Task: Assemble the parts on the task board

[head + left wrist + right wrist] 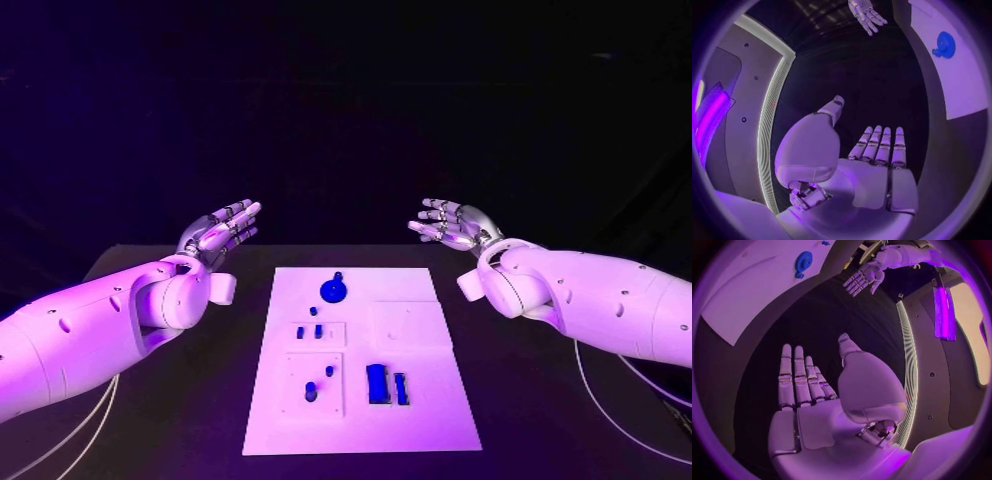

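The white task board (418, 420) lies mid table w/ small blue parts on it: a round part (333, 290) near its far edge, two tall blocks (385, 384) near its near edge, tiny bits in the square spots on its left side. Left hand (224, 226) & right hand (451, 224) are up past the board's far corners, fingers straight and spread, holding nothing.

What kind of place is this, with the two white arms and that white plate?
Probably a robotics lab or test bench: a black table against a dark backdrop, a white task board with small blue parts, and the left hand and right hand raised open, holding nothing.
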